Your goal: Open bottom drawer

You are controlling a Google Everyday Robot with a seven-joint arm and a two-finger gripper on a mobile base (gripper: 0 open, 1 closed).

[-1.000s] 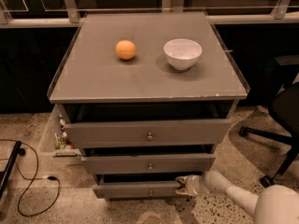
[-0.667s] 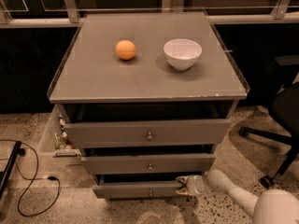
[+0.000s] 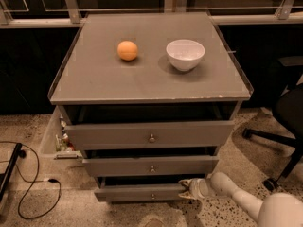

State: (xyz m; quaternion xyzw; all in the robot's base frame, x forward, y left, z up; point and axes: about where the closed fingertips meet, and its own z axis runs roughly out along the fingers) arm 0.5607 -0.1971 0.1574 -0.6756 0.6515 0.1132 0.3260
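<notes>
The bottom drawer (image 3: pixel 132 193) is the lowest, narrowest grey front of the cabinet, with a small round metal knob (image 3: pixel 153 196) at its centre. It stands slightly out from the cabinet body, with a dark gap above it. My gripper (image 3: pixel 185 189) is at the right end of this drawer front, touching its upper right corner. The white arm (image 3: pixel 236 197) reaches in from the lower right.
An orange (image 3: pixel 127 50) and a white bowl (image 3: pixel 185 54) sit on the cabinet top (image 3: pixel 142 79). Middle drawer (image 3: pixel 150 166) and top drawer (image 3: pixel 149 135) also stand out. A clear side bin (image 3: pixel 57 138) hangs left. A cable (image 3: pixel 28 183) lies on the floor; an office chair base (image 3: pixel 274 141) stands right.
</notes>
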